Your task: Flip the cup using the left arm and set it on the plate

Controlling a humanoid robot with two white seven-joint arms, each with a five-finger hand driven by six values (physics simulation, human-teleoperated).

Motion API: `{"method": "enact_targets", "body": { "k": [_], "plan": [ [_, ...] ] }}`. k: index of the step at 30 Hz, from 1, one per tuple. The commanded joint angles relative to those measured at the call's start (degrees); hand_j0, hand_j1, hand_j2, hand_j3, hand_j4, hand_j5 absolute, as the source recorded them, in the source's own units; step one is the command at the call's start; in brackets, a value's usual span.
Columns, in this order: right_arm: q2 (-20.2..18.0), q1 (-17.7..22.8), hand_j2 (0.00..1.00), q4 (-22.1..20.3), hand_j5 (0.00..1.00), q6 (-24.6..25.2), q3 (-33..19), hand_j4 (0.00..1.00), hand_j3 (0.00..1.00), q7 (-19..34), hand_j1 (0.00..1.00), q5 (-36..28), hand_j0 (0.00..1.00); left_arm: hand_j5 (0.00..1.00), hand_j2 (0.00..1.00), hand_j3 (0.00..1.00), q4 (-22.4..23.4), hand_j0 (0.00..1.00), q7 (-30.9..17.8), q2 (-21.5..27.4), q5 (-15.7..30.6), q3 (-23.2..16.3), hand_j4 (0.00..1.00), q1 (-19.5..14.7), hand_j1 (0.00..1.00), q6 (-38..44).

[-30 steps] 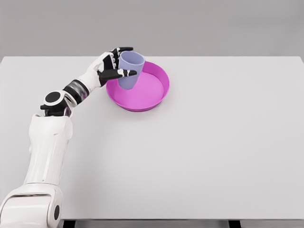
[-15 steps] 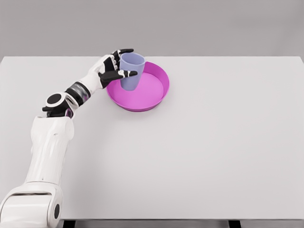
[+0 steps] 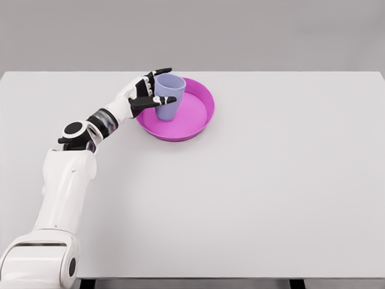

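One lavender cup (image 3: pixel 169 96) stood upright, mouth up, within the fingers of the single hand (image 3: pixel 143 94) in view, the left, its arm reaching in from the lower left. One magenta plate (image 3: pixel 191 117) lay just beyond and to the right of that hand, beneath the cup. One white worktop (image 3: pixel 271 180) carried them, stretching well away from the hand on every side. That made the tally one cup, one plate, one worktop and one hand on one arm, with no second item of any kind seen.
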Motion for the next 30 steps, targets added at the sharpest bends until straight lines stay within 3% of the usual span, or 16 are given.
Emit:
{"method": "enact_targets", "body": {
  "k": [1, 30],
  "plan": [
    [0.0, 0.0, 1.0, 0.0, 1.0, 0.0, 0.0, 1.0, 1.0, 0.1, 1.0, 0.0, 1.0, 1.0, 1.0, 1.0, 0.0, 1.0, 0.0, 0.0, 0.3, 0.0, 1.0, 0.0, 1.0, 0.1],
    [0.0, 0.0, 1.0, 0.0, 1.0, 0.0, 0.0, 1.0, 1.0, 0.0, 1.0, 0.0, 1.0, 1.0, 1.0, 1.0, -0.7, 1.0, 0.0, 0.0, 0.2, 0.3, 1.0, 0.9, 1.0, 0.7]
  ]
}}
